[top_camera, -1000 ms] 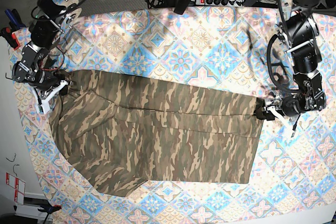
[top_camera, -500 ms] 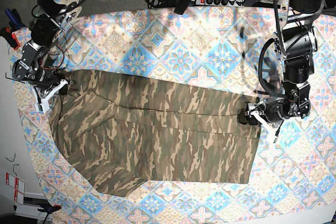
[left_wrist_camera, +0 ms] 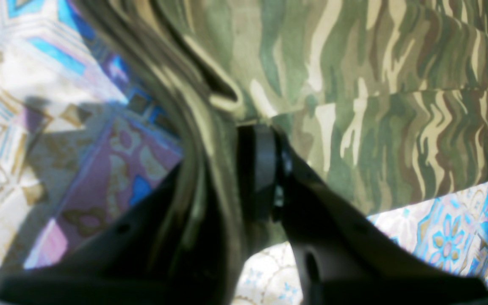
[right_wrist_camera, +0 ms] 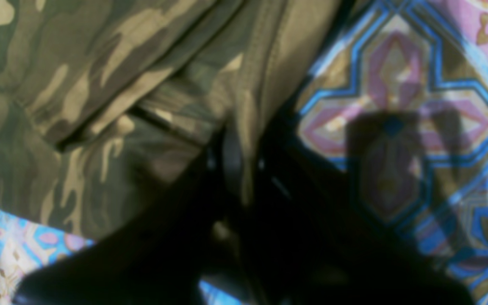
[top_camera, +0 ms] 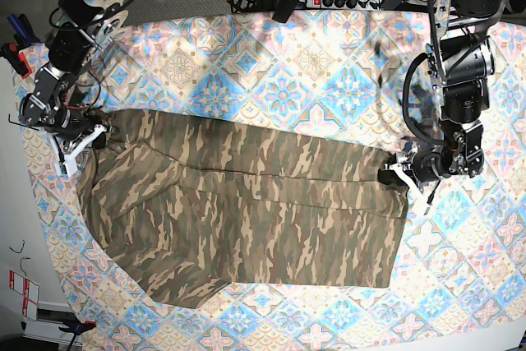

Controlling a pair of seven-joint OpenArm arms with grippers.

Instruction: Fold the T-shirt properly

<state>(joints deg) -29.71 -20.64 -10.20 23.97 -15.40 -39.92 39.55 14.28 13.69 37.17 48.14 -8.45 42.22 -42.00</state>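
Olive, brown and tan camouflage-print cloth T-shirt [top_camera: 246, 211] lies mostly flat across the middle of the bench, on the pastel blue-pink diamond-patterned tablecloth [top_camera: 279, 80].

Left gripper [top_camera: 393, 176] sits at one far-side corner of the shirt. In the left wrist view its jaws are pinched on a bunched fold of camo cloth [left_wrist_camera: 210, 140]. Right gripper [top_camera: 86, 139] is at the opposite far corner, jaws together on the cloth edge [right_wrist_camera: 244, 140]; that view is blurred but fabric clearly runs into the jaws.

My read: both far corners are gripped, so the next step is to pull the left corner outward and away to straighten that edge, then let go of it.

To do it well:
- hold the right corner still while the left pulls, so the edge comes taut and straight
- keep tension between the arms, no sag in the middle
- get the edge straight, then release the left corner
- watch the left pinch: it looks bunched and may slip or drag a wrinkle

No brand, label or readable writing on the shirt or tablecloth.
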